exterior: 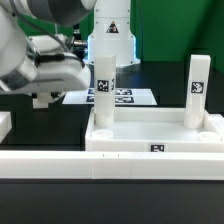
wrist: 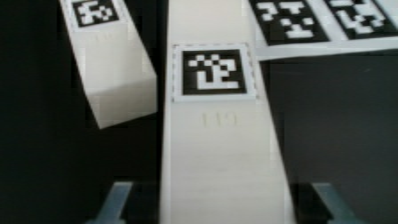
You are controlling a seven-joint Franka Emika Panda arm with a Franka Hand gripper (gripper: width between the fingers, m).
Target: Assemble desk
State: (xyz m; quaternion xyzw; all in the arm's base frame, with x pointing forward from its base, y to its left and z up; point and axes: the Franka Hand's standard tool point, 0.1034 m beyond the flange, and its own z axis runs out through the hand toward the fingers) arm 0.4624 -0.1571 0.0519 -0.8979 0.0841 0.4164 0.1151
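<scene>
In the wrist view a white square-section leg (wrist: pixel 217 130) with a black-and-white tag runs lengthwise between my gripper (wrist: pixel 226 205) fingers. The fingers (wrist: pixel 128 200) stand apart on either side of it, and the gripper is closed on the leg. A second tagged leg (wrist: pixel 107 65) lies beside it. In the exterior view the white tray-like tabletop (exterior: pixel 150 135) sits at centre right. One leg (exterior: pixel 101 90) stands upright at its left corner and another leg (exterior: pixel 197 88) at its right corner. My arm (exterior: pixel 40 65) reaches in from the exterior view's left; its fingers are hidden there.
The marker board (exterior: pixel 112 97) lies flat behind the tabletop and shows in the wrist view (wrist: pixel 320 20). A long white border rail (exterior: pixel 110 165) runs across the front. The robot's white base (exterior: pixel 110 40) stands at the back.
</scene>
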